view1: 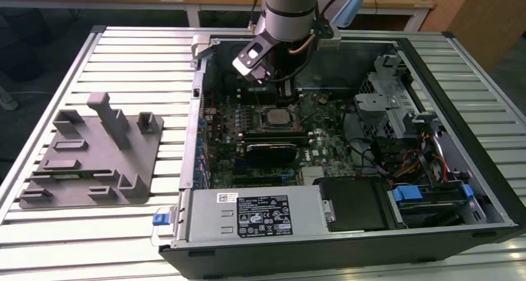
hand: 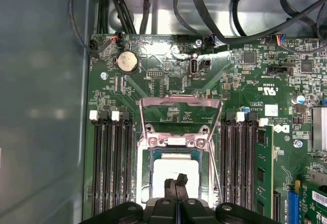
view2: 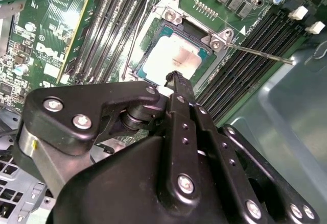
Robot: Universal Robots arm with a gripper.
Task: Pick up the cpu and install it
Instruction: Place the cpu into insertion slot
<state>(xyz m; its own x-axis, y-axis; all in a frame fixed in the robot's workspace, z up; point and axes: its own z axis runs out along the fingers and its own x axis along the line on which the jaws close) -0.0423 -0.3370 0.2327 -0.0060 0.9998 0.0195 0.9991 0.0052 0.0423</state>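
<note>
Silicon first: the cpu (hand: pixel 162 175) lies flat inside its socket (hand: pixel 144 183) on the motherboard (hand: pixel 168 66), shiny top up, and its edges look square to the frame in both wrist views. In the exterior view it sits near the middle of the open computer case (view1: pixel 485 188), with the black finned block (view1: pixel 267 150) at six o'clock from it, the drive cage (view1: pixel 395 102) at three o'clock, and a grey fixture tray (view1: pixel 90 158) out at nine o'clock on the table. The arm (view1: pixel 287 10) reaches down from twelve o'clock. From where I stand the gripper (hand: pixel 176 179) hangs right over the chip with its fingers pressed together and nothing pinched between them; whether the tips touch the metal lid I cannot tell. The load plate (hand: pixel 181 100) stands flipped open and its lever (view2: pixel 260 53) lies swung out to the side, so I judge the chip is placed but unclamped. That is the risk: a sideways nudge or an off-centre push from those closed tips could tilt or slide the loose chip against the socket contacts underneath and bend them, or scratch the lid.
</note>
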